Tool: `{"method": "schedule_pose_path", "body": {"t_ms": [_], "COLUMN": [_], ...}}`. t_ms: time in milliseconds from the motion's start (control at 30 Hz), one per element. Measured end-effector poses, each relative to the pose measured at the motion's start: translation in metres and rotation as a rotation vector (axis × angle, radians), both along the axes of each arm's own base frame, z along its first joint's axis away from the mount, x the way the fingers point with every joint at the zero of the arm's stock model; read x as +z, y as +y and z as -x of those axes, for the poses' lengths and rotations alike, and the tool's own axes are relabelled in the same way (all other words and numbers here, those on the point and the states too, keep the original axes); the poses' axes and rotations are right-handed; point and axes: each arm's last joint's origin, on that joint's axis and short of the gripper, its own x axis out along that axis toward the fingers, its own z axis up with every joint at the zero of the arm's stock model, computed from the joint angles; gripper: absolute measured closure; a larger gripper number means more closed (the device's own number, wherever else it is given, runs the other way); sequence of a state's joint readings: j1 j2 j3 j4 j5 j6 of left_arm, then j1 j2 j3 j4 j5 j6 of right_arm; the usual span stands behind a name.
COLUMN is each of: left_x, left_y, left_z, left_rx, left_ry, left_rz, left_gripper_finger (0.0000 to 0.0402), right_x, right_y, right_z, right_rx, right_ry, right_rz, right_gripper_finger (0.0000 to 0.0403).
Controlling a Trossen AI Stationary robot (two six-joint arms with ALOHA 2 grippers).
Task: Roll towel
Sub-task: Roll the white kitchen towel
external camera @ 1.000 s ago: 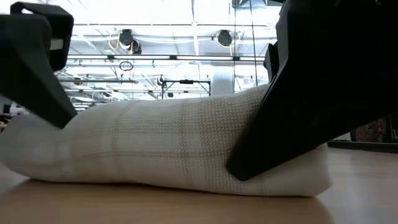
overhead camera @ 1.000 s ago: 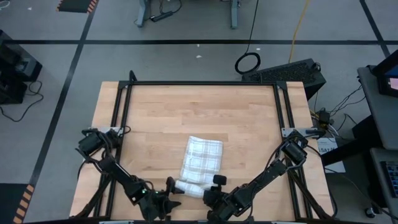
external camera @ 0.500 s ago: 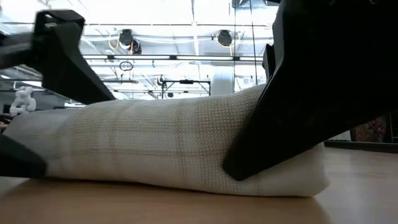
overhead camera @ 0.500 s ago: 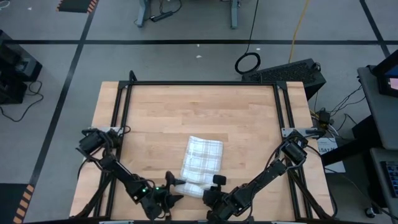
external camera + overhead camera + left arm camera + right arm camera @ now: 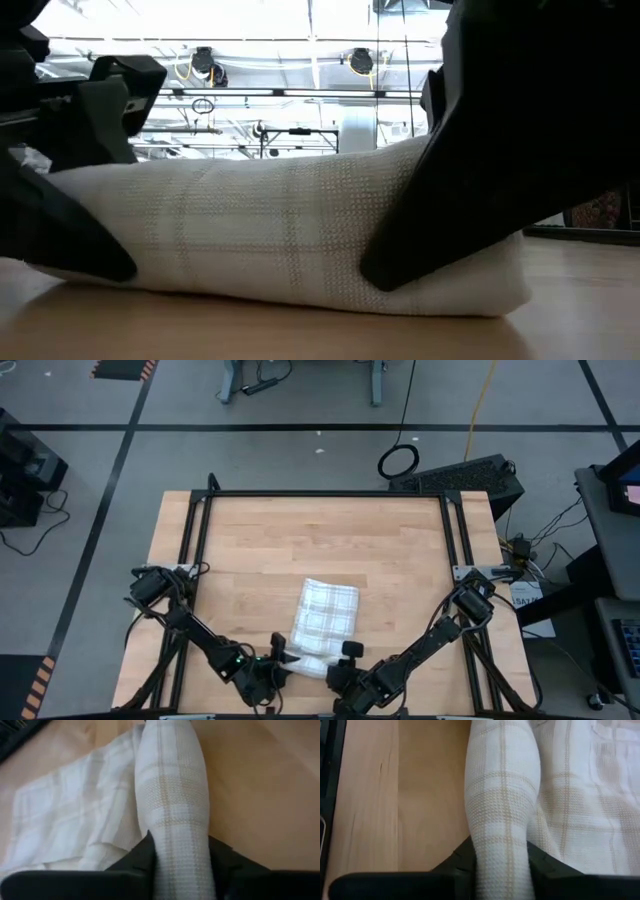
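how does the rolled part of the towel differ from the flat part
The rolled part is a thick tube at the table's near edge, clamped at each end by the left end effector and right end effector; the flat part lies thin, spread farther in, untouched. Both are one plaid towel on the table.

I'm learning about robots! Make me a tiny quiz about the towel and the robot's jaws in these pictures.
1. True or false: the towel is rolled all the way up.
2. Where do the left gripper and right gripper hold the roll? A) the same end B) opposite ends C) neither touches it
3. Fill in: the flat part of the towel lies on the wooden ____.

Key:
1. False; part lies flat.
2. B, jaws closed on the roll.
3. table
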State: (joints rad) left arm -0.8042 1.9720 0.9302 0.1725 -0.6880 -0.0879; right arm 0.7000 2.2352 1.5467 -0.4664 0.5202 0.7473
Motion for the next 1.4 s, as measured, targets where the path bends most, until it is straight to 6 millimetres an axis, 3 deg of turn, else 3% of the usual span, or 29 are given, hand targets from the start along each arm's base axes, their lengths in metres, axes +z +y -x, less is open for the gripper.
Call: {"method": "schedule_pose_path", "body": {"t_ms": [133,367,567,767,1000,1167,1400], "left_x": [0.006,0.022,0.024,0.024,0.024,0.023,0.024], "left_y": [0.002,0.015,0.021,0.027,0.042,0.048,0.051], "left_z": [-0.001,-0.006,-0.013,-0.02,-0.03,-0.035,-0.038], "left_rx": [0.032,0.138,0.161,0.126,0.155,0.175,0.16], "left_ry": [0.031,0.153,0.244,0.336,0.402,0.397,0.357], "left_rz": [0.127,0.426,0.597,0.694,0.786,0.79,0.772], "left_gripper_finger": [0.0325,0.0311,0.0308,0.0307,0.0306,0.0306,0.0306], "right_x": [0.009,0.039,0.044,0.039,0.015,0.004,-0.008], "right_y": [0.004,0.014,0.04,0.054,0.041,0.038,0.028], "right_z": [0.008,0.034,0.05,0.05,0.027,0.021,0.018], "right_rx": [0.067,0.119,0.132,0.183,0.151,0.106,0.048], "right_ry": [0.007,0.018,-0.174,-0.278,-0.255,-0.254,-0.197], "right_rz": [0.048,0.09,0.218,0.311,0.34,0.319,0.278], "right_gripper_finger": [0.0285,0.0196,0.0152,0.012,0.0117,0.0125,0.0201]}}
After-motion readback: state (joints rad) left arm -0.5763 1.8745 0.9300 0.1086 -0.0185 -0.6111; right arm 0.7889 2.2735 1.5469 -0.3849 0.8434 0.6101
